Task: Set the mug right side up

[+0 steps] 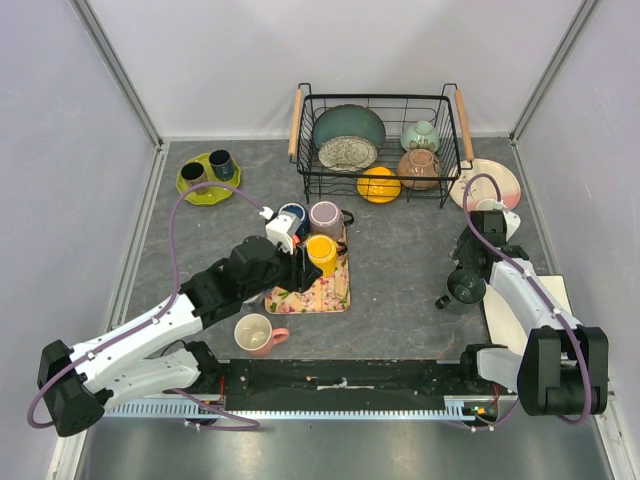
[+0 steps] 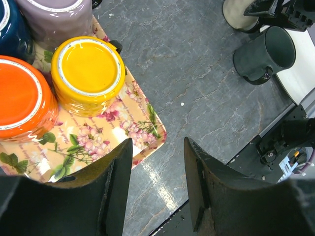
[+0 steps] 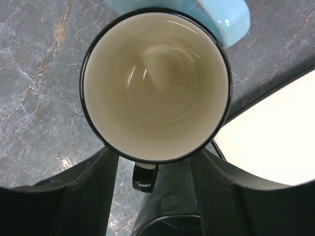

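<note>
On the flowered tray [image 2: 142, 133] near the middle of the table [image 2: 197, 88] we see the yellow mug [image 2: 88, 69] standing upside down, its base facing up, just beside an orange mug [image 2: 19, 98] that is also upside down. Over the tray's near edge hangs the left gripper [image 2: 157, 147], its jaws parted with nothing between them; the yellow mug lies just beyond the fingertips, apart from them. From above we find a pink mug [image 1: 255, 333] upright on the table near the left arm's base. Over at the right side, the right gripper [image 3: 153, 155] looks straight down into a black-rimmed mug [image 3: 155, 83] with a cream inside, standing upright with a finger on either side; we cannot tell whether those fingers press on it or merely flank it. A dark mug [image 2: 265, 54] sits on the table close by
</note>
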Controlling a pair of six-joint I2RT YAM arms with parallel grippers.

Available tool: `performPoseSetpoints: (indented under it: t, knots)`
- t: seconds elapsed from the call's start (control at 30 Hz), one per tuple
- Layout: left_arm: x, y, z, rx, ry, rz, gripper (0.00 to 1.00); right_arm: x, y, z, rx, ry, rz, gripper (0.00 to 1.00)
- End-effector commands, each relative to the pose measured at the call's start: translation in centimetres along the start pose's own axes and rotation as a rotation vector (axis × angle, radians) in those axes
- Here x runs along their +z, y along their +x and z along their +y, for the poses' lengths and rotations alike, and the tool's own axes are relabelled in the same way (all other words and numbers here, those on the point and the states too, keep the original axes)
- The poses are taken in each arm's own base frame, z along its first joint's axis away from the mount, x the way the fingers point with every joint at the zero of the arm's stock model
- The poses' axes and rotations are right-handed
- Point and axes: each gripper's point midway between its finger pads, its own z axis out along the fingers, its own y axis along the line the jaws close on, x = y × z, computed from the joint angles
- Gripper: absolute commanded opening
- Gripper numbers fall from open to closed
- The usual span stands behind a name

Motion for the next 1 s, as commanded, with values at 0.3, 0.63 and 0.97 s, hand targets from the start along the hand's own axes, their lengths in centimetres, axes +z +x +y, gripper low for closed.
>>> performPoseSetpoints:
  t: [0.3,0.63,0.97]
  knots:
    - [0.5,0.1,-0.4,-0.031,0.013,-0.005,0.52,0.5,-0.6,2.1,0.035,-0.061,-0.024,0.33]
    - [0.8,0.5,-0.4,-0.037,0.014,0.010,0.52,-1.4,0.4,6.0,-0.046,-0.146,-0.031,0.11]
    - [1.1,0.9,-0.2,-0.043,0.003,0.021,0.51,-4.9,4.6,11.0,-0.179,-0.273,0.016,0.10]
